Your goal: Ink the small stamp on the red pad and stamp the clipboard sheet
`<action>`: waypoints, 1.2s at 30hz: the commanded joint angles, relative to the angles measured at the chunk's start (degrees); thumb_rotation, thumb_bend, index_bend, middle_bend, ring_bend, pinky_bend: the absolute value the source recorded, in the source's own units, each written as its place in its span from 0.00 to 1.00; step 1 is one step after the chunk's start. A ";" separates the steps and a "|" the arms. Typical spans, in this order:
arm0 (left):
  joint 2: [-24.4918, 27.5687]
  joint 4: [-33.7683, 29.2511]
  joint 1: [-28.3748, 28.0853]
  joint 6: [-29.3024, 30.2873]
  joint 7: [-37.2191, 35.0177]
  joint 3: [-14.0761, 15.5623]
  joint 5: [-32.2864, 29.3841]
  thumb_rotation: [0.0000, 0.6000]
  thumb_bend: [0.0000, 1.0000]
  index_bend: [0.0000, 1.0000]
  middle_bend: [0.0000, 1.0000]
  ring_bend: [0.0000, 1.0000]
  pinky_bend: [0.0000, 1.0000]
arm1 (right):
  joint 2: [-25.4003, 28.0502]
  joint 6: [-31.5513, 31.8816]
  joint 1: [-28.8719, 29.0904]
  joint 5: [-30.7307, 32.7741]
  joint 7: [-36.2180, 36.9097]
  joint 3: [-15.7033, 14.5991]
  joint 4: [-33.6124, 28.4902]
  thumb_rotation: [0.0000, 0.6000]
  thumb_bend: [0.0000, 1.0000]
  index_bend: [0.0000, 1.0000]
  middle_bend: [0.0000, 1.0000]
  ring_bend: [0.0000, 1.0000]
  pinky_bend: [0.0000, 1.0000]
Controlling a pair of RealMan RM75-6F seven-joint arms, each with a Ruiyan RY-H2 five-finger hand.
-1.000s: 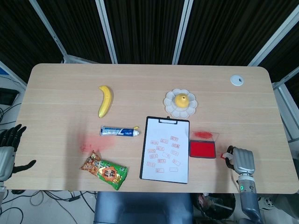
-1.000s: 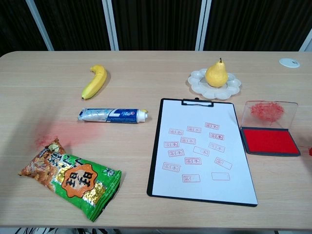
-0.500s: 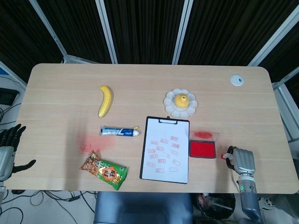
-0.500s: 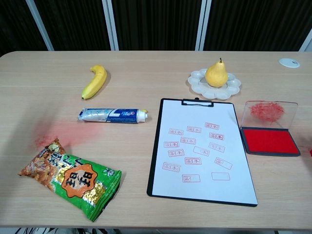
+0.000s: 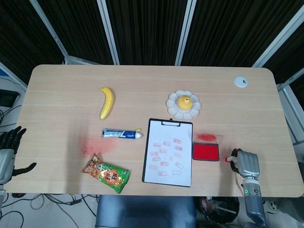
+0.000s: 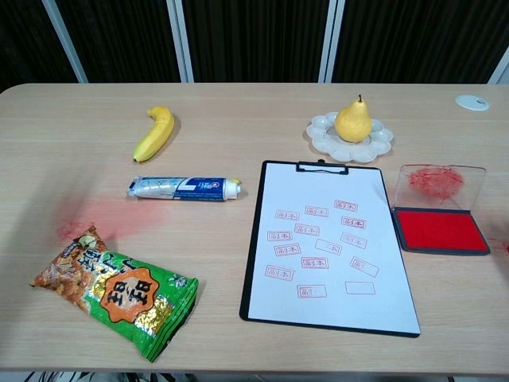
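The clipboard [image 5: 168, 152] lies at the table's front centre, and its white sheet [image 6: 330, 255] carries several red stamp marks. To its right sits the open red ink pad [image 5: 205, 151], its clear lid [image 6: 441, 181] standing up behind it. My right hand [image 5: 245, 164] rests near the front right edge, right of the pad, fingers curled around a small red-and-white stamp [image 5: 232, 159] that pokes out on its left. The chest view does not show this hand. My left hand [image 5: 8, 151] hangs off the table's left edge, fingers spread and empty.
A banana [image 5: 107, 102] and a toothpaste tube [image 5: 121, 134] lie left of the clipboard, with a snack bag [image 5: 106, 173] nearer the front. A pear on a white plate [image 5: 184, 104] stands behind the clipboard. A red smear [image 5: 92, 145] marks the tabletop.
The right hand has drifted slightly right; the red speck at the chest view's right edge has slipped out of frame. The left hand is still.
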 commanded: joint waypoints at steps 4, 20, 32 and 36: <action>0.01 0.01 0.01 0.00 -0.05 0.02 0.04 1.00 0.02 0.00 0.00 0.00 0.00 | 0.13 0.03 0.01 -0.11 -0.13 -0.12 -0.15 1.00 0.50 0.49 0.42 0.58 0.78; 0.06 -0.04 0.05 0.04 -0.13 0.05 0.13 1.00 0.02 0.00 0.00 0.00 0.00 | 0.74 0.16 -0.11 0.07 -0.59 -0.27 -1.14 1.00 0.50 0.40 0.39 0.58 0.78; 0.16 -0.09 0.07 0.08 -0.34 0.13 0.37 1.00 0.02 0.00 0.00 0.00 0.00 | 2.16 0.73 -0.34 0.44 -3.21 -0.91 -3.83 1.00 0.29 0.31 0.32 0.52 0.77; 0.18 -0.11 0.05 0.07 -0.40 0.13 0.41 1.00 0.02 0.00 0.00 0.00 0.00 | 3.39 1.87 -0.38 -0.53 -5.33 -1.56 -6.01 1.00 0.16 0.23 0.26 0.45 0.72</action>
